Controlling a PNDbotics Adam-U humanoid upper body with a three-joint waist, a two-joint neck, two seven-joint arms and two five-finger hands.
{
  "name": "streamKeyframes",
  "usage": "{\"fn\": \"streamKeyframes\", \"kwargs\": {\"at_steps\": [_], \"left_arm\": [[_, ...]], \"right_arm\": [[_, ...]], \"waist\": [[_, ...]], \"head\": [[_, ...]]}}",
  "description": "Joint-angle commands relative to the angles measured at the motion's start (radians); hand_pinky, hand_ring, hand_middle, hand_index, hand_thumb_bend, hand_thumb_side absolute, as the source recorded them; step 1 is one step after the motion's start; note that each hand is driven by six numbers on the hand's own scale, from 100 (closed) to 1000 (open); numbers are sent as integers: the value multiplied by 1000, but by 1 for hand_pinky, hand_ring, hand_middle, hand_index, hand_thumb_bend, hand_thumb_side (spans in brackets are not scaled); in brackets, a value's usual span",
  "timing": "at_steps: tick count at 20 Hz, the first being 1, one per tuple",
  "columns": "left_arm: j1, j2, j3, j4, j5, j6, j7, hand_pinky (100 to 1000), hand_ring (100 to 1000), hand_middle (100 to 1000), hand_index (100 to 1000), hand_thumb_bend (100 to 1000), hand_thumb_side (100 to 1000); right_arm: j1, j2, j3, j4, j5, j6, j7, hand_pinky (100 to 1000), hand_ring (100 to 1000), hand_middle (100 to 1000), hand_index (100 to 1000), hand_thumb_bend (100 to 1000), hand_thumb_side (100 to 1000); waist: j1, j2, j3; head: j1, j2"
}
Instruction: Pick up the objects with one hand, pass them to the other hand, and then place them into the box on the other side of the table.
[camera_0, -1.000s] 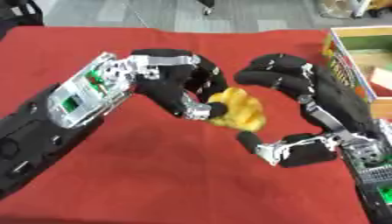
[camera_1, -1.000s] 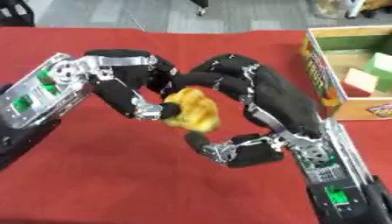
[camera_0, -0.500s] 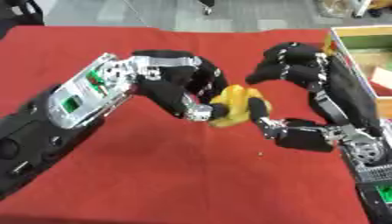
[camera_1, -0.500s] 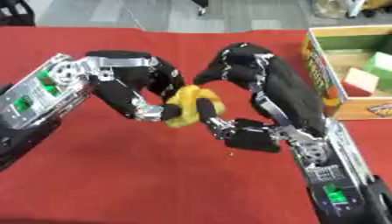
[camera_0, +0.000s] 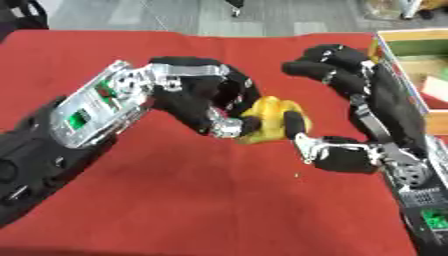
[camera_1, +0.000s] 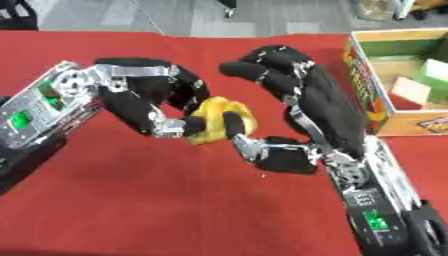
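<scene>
1. The yellow object (camera_0: 267, 120) sits mid-table above the red cloth (camera_0: 175, 200), pinched between both hands so it can change hands.
2. The left hand (camera_0: 197, 102) has its fingers curled round the object's left side, holding it up for the transfer.
3. The right hand (camera_1: 297, 95) presses its thumb against the object's right side while its fingers arch above, not yet closed round it.
4. The box (camera_1: 385, 75) stands at the right edge, just beside the right arm, likely the drop target.

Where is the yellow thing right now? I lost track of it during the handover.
Mid-view, above the red table, the yellow thing sits between the two hands: left hand curled round it, right hand's thumb touching it.
</scene>
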Motion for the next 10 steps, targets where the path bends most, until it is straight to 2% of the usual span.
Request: {"fn": "streamKeyframes", "kwargs": {"at_steps": [1, 10], "left_arm": [[-14, 22, 30, -10, 7, -12, 5, 642, 510, 497, 655, 156, 257], [-8, 27, 59, 44, 3, -32, 38, 640, 508, 494, 653, 160, 254]], "right_arm": [[-10, -6, -4, -10, -28, -27, 51, 765, 718, 718, 871, 429, 569], [-6, -7, -11, -26, -95, -49, 121, 779, 740, 748, 899, 480, 615]], "waist": [[6, -41, 0], [6, -42, -1]], "head": [[-3, -5], [-7, -11]]}}
